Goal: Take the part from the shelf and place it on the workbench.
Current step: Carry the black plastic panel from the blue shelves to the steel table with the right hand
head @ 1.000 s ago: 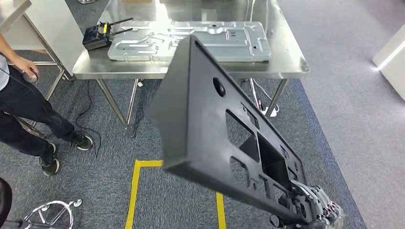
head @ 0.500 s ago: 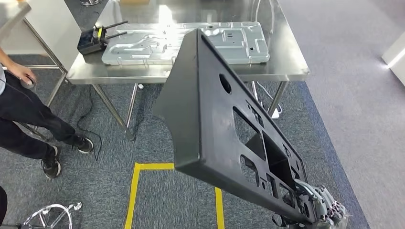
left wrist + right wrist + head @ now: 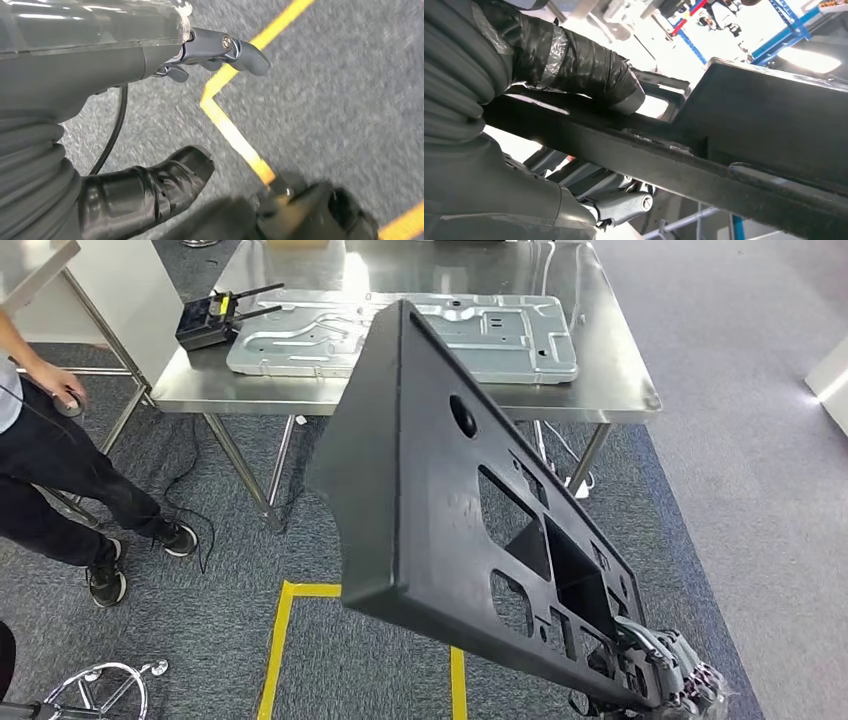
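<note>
The black part [image 3: 440,490], a long flat panel with cut-out windows and a round hole, is held in the air in front of the robot, tilted, its broad end rising toward 11 o'clock and its narrow end at 5 o'clock in the head view. The right hand [image 3: 665,675] grips that narrow end; in the right wrist view the taped thumb [image 3: 574,65] lies on one face of the part's bar [image 3: 664,160] and the paler fingers [image 3: 616,202] wrap under it. The part is clear of the workbench [image 3: 600,360], which stands beyond it at 12 o'clock, a steel table bearing a grey stamped metal plate [image 3: 500,325] and a black box with antennas [image 3: 205,322] at its 10 o'clock corner. The left hand [image 3: 150,125] hangs over grey carpet [image 3: 340,90] with yellow floor tape [image 3: 235,135], holding nothing, thumb and fingers apart. A person [image 3: 50,460] in dark trousers stands at 9 o'clock, beside a chrome chair base [image 3: 100,690] at 8 o'clock
</note>
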### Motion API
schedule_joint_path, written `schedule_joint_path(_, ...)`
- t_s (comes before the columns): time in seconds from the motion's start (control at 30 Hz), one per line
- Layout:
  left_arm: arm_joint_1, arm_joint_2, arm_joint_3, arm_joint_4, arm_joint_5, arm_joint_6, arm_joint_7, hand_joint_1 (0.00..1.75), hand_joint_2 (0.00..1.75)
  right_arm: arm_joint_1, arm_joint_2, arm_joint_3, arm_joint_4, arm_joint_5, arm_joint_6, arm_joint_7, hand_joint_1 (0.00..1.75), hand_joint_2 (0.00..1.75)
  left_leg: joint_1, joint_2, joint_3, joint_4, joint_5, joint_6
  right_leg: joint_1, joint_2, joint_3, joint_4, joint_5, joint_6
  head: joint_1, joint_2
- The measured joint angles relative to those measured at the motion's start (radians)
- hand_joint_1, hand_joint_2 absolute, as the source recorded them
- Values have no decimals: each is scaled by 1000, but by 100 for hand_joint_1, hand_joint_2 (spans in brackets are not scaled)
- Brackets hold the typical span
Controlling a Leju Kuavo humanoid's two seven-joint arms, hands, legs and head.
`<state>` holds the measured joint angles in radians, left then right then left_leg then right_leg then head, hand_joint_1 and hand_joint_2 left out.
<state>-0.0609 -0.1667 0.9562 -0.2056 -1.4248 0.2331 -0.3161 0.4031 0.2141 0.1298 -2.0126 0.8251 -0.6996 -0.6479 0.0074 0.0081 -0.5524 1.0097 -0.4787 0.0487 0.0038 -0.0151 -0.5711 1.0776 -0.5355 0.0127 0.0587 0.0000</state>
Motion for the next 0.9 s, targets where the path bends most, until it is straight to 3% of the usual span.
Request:
schedule_joint_path(0.1, -2, -1, 1, 0, 0, 3, 0, 0, 175, 2, 0, 0, -3, 3, 0, 0, 175, 175, 2, -8, 3, -4, 3, 5, -10, 8, -87, 172, -81, 14, 1, 0)
schedule_joint_path(0.13, -1, -2, 1, 0, 0, 3, -1, 0, 175, 4, 0, 0, -3, 4, 0, 0, 175, 175, 2, -12, 3, -3, 2, 4, -14, 8, -107, 207, -84, 17, 1, 0)
schedule_joint_path(0.17, -1, -2, 2, 0, 0, 3, -1, 0, 175, 5, 0, 0, -3, 6, 0, 0, 175, 175, 3, -17, 4, -2, 1, 3, -18, 9, -112, 207, -68, 20, 1, 0)
schedule_joint_path(0.23, -1, -3, 3, 0, 0, 3, -2, 0, 175, 5, 1, 0, -4, 8, 0, 0, 175, 175, 6, -29, 6, 2, -3, -3, -26, 16, -67, 101, 4, 23, 1, 0)
schedule_joint_path(0.3, -2, -3, 4, 0, 0, 2, -2, 0, 175, 5, 1, -1, -5, 10, 0, 0, 175, 175, 5, -40, 5, 9, -8, -14, -29, 36, -16, -11, 46, 21, 0, 0)
schedule_joint_path(0.37, -2, -3, 4, 0, 0, 1, -3, 0, 175, 5, 1, -1, -6, 11, 0, 0, 175, 175, 4, -47, 1, 10, -10, -26, -24, 45, -3, -41, 47, 13, 0, 0)
schedule_joint_path(0.47, -1, -3, 5, 0, 0, 0, -4, 0, 175, 6, 2, -1, -9, 12, 0, 0, 175, 175, 7, -44, -3, 21, -21, -44, -25, 30, 1, -51, 52, -10, -1, 0)
schedule_joint_path(0.53, -2, -3, 5, 0, 0, 0, -4, 0, 175, 6, 3, -1, -10, 13, 0, 0, 175, 175, 8, -29, -39, 102, -72, -51, -26, 16, 4, -57, 54, -23, -2, 0)
schedule_joint_path(0.6, -4, -3, 5, 0, 1, 0, -6, 0, 175, 6, 4, -1, -10, 13, 0, 0, 175, 175, 8, -22, -102, 233, -136, -55, -22, 1, 4, -57, 52, -29, -3, 0)
schedule_joint_path(0.63, -4, -3, 5, 0, 1, 0, -7, 0, 175, 7, 4, -1, -10, 13, 0, 0, 175, 175, 8, -21, -123, 277, -148, -56, -20, -6, 5, -57, 50, -30, -2, 0)
schedule_joint_path(0.7, -4, -3, 5, 0, 1, 0, -8, 0, 175, 7, 4, -1, -10, 13, 0, 0, 175, 175, 8, -18, -132, 295, -136, -54, -17, -16, 7, -56, 49, -31, -3, 0)
schedule_joint_path(0.83, -4, -3, 5, 0, 1, -1, -8, 0, 175, 6, 4, -1, -10, 13, 0, 0, 175, 175, 8, -17, -122, 273, -118, -53, -16, -19, 8, -55, 48, -31, -3, 0)
schedule_joint_path(0.9, -1, -3, 6, 0, 1, -3, -10, 0, 175, 6, 4, -1, -10, 14, 0, 0, 175, 175, 5, -2, -64, 157, -67, -43, -14, -24, 13, -54, 44, -28, -2, 0)
